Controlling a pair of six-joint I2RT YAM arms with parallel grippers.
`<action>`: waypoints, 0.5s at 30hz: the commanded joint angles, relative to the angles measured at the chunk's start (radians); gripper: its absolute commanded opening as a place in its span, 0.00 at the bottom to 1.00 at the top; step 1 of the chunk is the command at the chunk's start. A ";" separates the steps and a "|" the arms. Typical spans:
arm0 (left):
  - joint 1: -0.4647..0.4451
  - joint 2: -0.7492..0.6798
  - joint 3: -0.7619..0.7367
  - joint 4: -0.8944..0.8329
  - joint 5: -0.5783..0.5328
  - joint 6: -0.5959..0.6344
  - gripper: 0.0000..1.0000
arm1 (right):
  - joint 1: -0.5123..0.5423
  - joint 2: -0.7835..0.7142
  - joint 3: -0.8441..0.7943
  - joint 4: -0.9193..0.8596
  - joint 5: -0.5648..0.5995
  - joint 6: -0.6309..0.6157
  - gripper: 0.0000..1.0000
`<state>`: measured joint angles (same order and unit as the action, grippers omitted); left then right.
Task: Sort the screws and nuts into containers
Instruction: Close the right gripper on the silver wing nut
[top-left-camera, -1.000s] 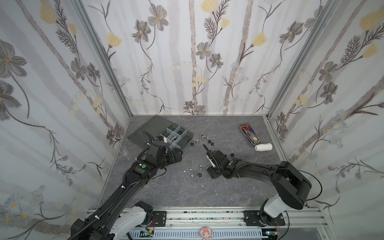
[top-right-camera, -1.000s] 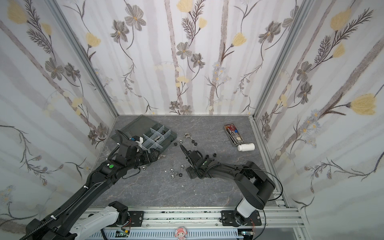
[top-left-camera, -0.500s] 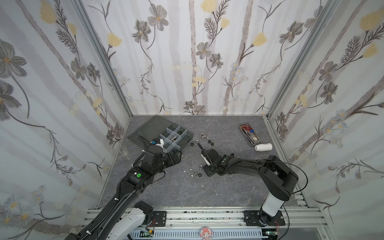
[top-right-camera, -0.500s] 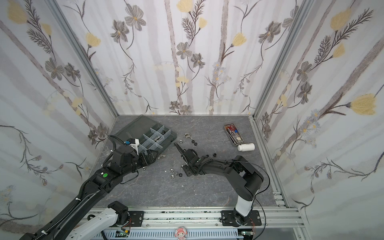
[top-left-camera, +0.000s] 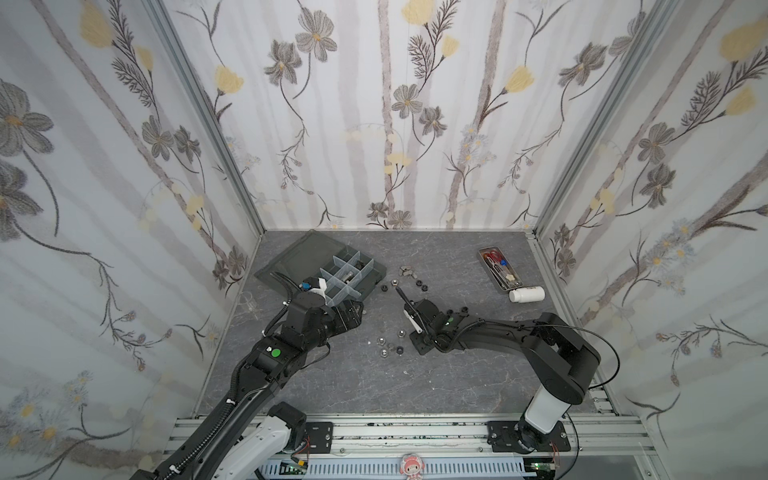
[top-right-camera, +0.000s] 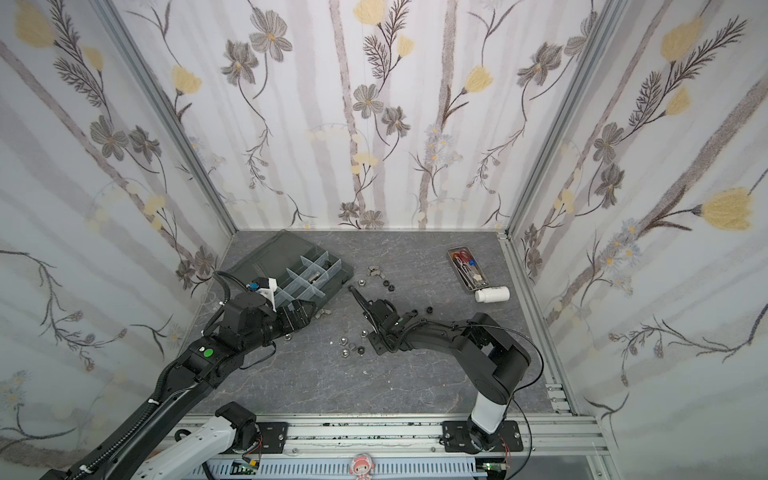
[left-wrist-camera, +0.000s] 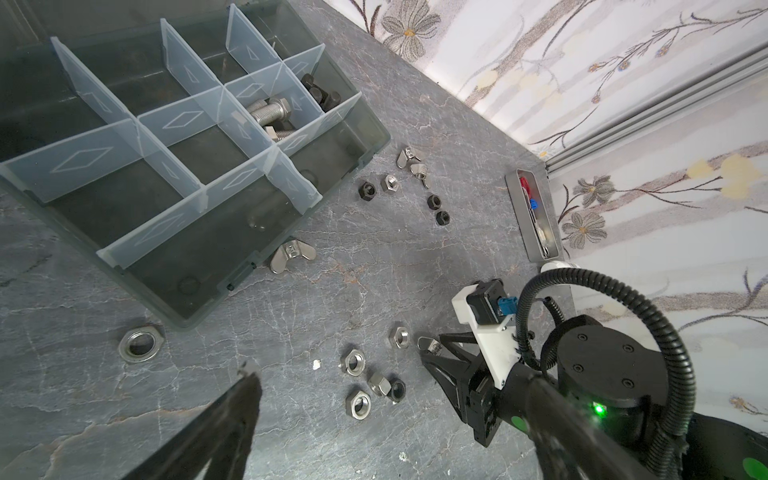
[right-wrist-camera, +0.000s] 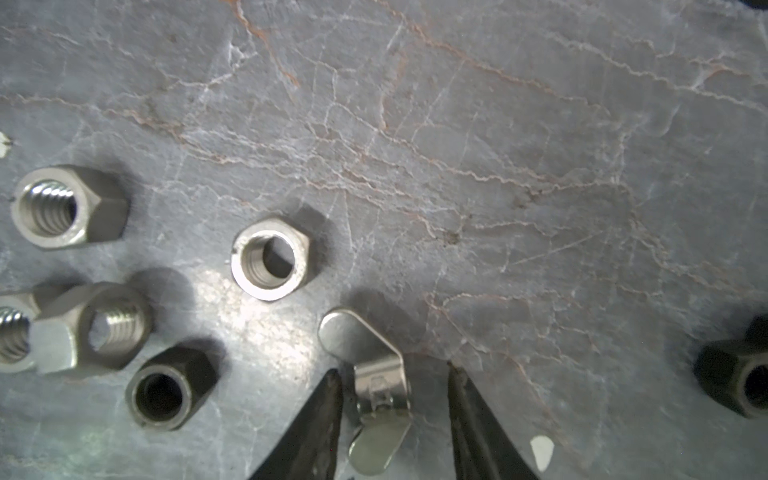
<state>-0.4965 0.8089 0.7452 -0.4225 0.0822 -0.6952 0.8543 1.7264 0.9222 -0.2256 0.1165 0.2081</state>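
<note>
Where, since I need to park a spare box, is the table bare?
Widest bare patch: the front of the table, between the nuts and the rail. Also bare: the back strip between the organizer and the tray. Crowded: the middle, where nuts lie scattered from the organizer to the right arm.

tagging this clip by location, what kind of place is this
Likely a robot data-collection cell, not a real workshop: floral-print wall panels in aluminium framing, two robot arms mounted on an aluminium rail, and a stone-look tabletop holding a divided organizer box and loose nuts.
</note>
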 joint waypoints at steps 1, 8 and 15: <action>-0.002 0.006 -0.005 0.024 -0.006 -0.018 1.00 | 0.002 -0.015 -0.006 -0.020 0.026 0.014 0.41; -0.004 0.006 0.006 0.019 -0.014 -0.017 1.00 | 0.002 -0.008 0.004 -0.008 0.022 0.017 0.38; -0.005 0.000 -0.004 0.018 -0.014 -0.020 1.00 | 0.003 0.012 0.021 -0.004 0.005 0.019 0.33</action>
<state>-0.5011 0.8127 0.7441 -0.4225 0.0814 -0.7071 0.8555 1.7306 0.9356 -0.2283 0.1265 0.2203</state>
